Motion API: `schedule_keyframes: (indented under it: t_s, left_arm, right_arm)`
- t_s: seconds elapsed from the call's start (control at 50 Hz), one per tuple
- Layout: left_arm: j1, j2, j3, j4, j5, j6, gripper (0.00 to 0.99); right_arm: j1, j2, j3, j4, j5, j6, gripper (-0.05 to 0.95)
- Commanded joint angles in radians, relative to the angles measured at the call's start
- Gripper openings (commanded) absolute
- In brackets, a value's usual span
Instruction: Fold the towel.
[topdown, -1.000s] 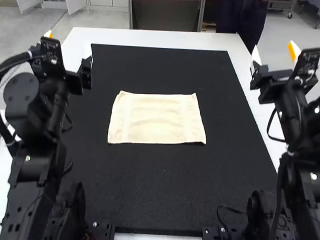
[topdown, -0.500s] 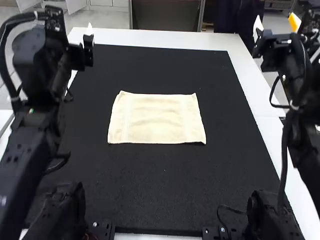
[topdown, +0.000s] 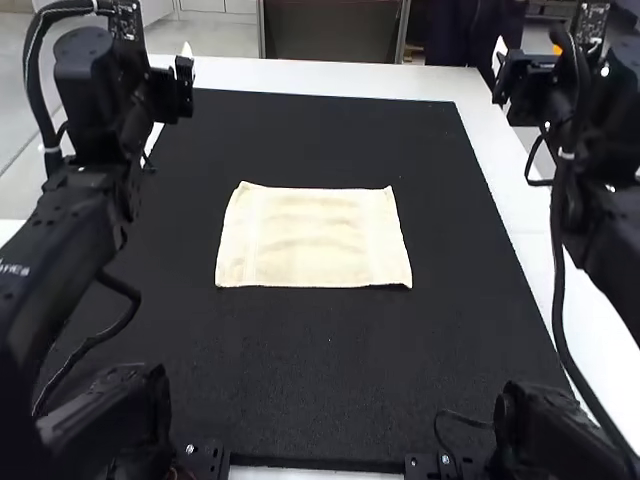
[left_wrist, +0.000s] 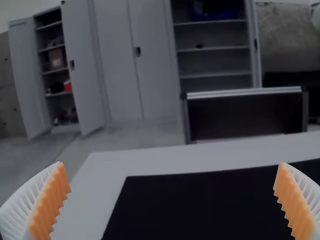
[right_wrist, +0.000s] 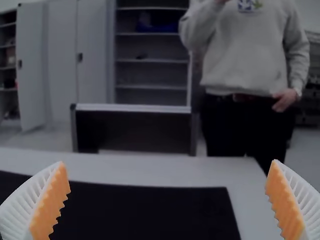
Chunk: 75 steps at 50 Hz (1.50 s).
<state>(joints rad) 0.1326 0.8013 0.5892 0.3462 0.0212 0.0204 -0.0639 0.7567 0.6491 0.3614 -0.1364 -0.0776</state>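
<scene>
Here's the towel, lying flat on the black mat across the desk, with the left hand off toward eleven o'clock from it, the right hand between one and two, both with fingers wide apart!

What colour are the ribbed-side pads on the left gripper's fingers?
Orange; the pads show best in the left wrist view.
</scene>
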Motion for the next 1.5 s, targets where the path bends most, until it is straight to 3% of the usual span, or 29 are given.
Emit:
schedule_keyframes:
  t_s: [0.0, 0.16, 0.46, 0.66, 0.96, 1.48]
  left_arm:
    - [-0.008, 0.036, 0.043, 0.019, -0.015, -0.013, 0.959]
    - [-0.037, 0.114, 0.05, 0.043, -0.02, -0.013, 0.959]
    - [-0.146, 0.179, 0.098, 0.059, -0.109, -0.016, 0.959]
    - [-0.223, 0.225, 0.104, 0.057, -0.159, -0.073, 0.959]
    - [-0.229, 0.294, 0.103, 0.091, -0.165, -0.074, 0.961]
    - [-0.235, 0.427, 0.11, 0.168, -0.168, -0.076, 0.961]
  right_arm:
    - [-0.007, 0.047, 0.037, 0.033, 0.04, 0.01, 0.9]
    - [-0.004, 0.128, 0.037, 0.057, 0.069, 0.012, 0.9]
    - [0.039, 0.176, 0.049, 0.088, 0.092, 0.012, 0.9]
    - [0.113, 0.248, 0.057, 0.09, 0.112, 0.01, 0.9]
    - [0.202, 0.334, 0.064, 0.137, 0.155, 0.009, 0.91]
    - [0.214, 0.466, 0.063, 0.2, 0.158, 0.009, 0.91]
